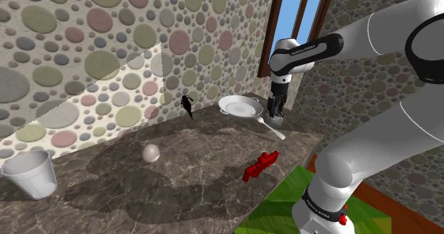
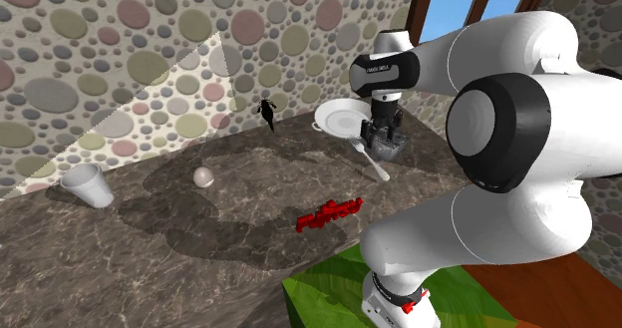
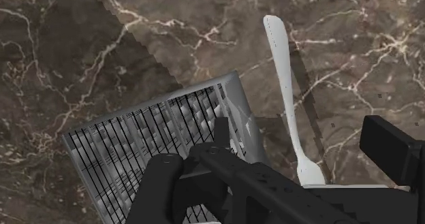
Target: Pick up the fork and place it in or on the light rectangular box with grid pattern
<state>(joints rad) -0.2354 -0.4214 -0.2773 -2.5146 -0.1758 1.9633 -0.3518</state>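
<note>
Hovering low over the dark marble counter (image 1: 178, 190), the black two-finger gripper (image 3: 276, 154) stands wide open, grasping nothing. The white fork (image 3: 282, 86) lies flat on the counter, its head between the fingers, just beside the grey wire-grid rectangular box (image 3: 150, 141).

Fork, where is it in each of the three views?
Shoulder view: fork right of centre, just below the gripper.
Second exterior view: fork right of centre, below the gripper.
Wrist view: fork ahead of the gripper, beside the grid box.
Shared landmark: the grid box.
</note>
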